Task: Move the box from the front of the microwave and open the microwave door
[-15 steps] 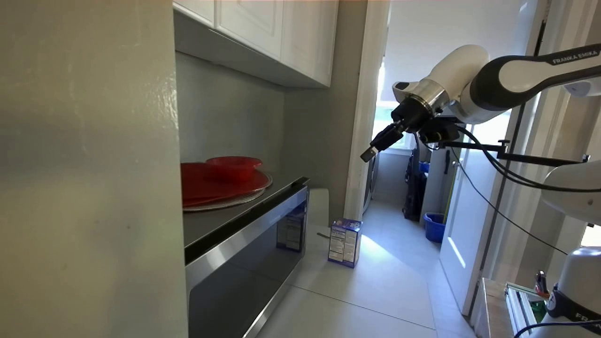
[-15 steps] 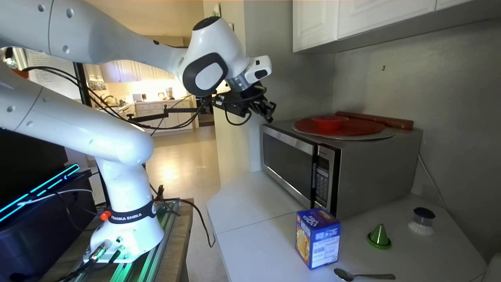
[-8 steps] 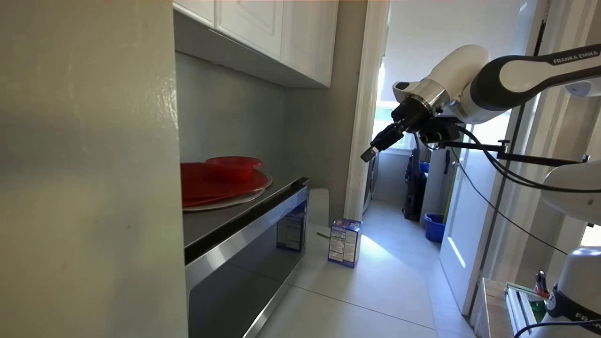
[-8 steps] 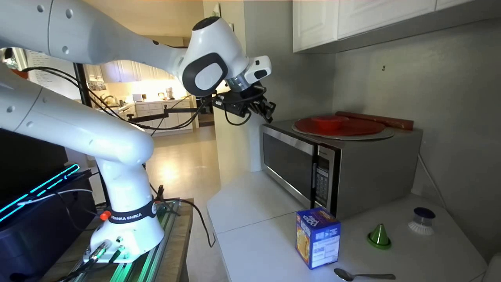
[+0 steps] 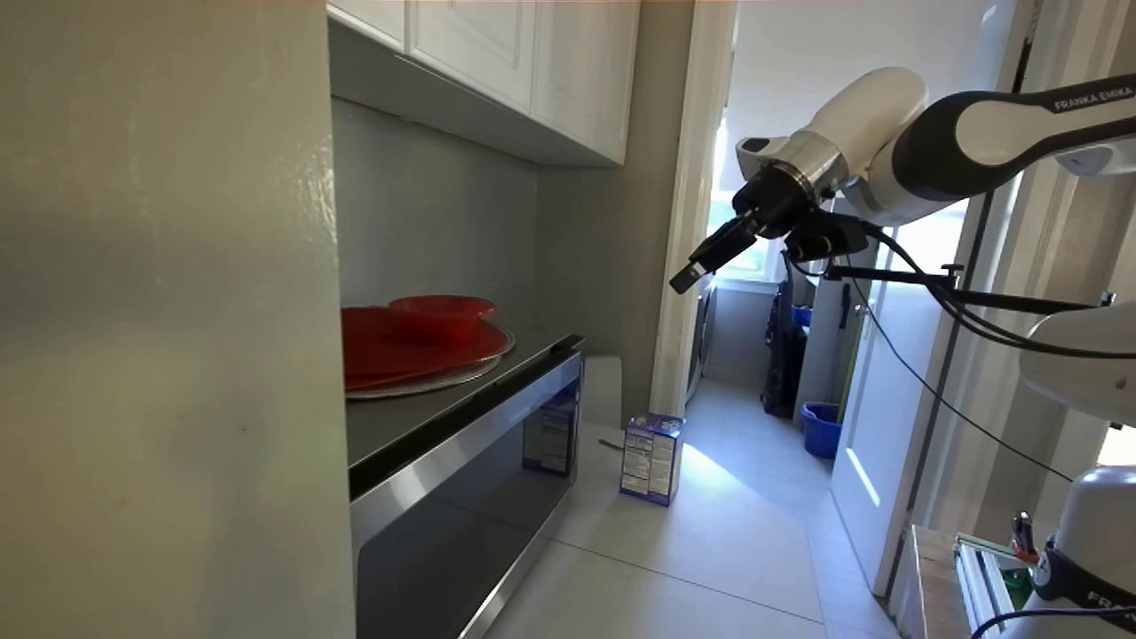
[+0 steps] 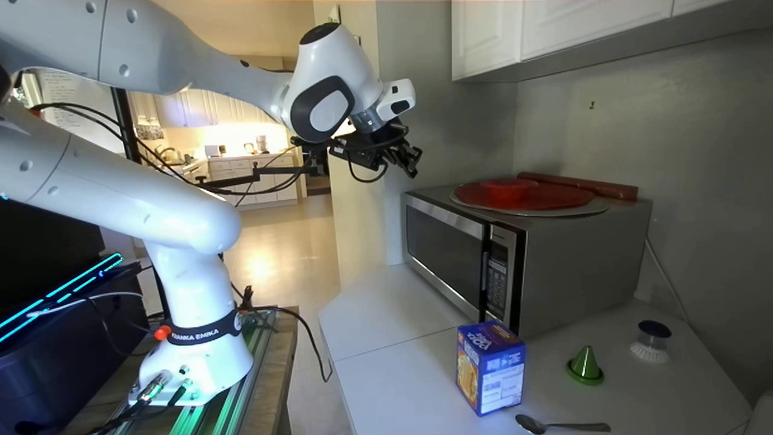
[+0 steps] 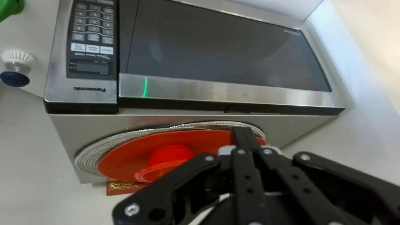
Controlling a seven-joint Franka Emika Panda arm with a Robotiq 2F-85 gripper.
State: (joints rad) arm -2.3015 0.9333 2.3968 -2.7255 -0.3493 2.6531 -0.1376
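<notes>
The purple-blue box [image 5: 650, 461] stands upright on the counter near the control-panel end of the microwave, in both exterior views [image 6: 490, 368]. It is outside the wrist view. The silver-grey microwave [image 6: 583, 266] stands against the wall; it also shows in the wrist view [image 7: 84, 93]. The microwave door [image 6: 444, 248] is closed; its dark glass also fills the upper wrist view [image 7: 218, 47]. My gripper [image 5: 683, 282] hangs in the air above and in front of the door's far end from the panel, touching nothing. Its fingertips [image 7: 244, 132] are together with nothing between them.
A red plate and bowl [image 6: 510, 192] lie on the microwave's top. White cabinets [image 6: 574, 36] hang above. A spoon [image 6: 561, 425], a green cone-shaped item [image 6: 585, 364] and a brush [image 6: 652, 338] are on the counter. A wall [image 5: 169, 355] stands beside the microwave.
My gripper and arm have moved slightly up, with a small shift left in the first exterior view. The box and the microwave have not moved.
</notes>
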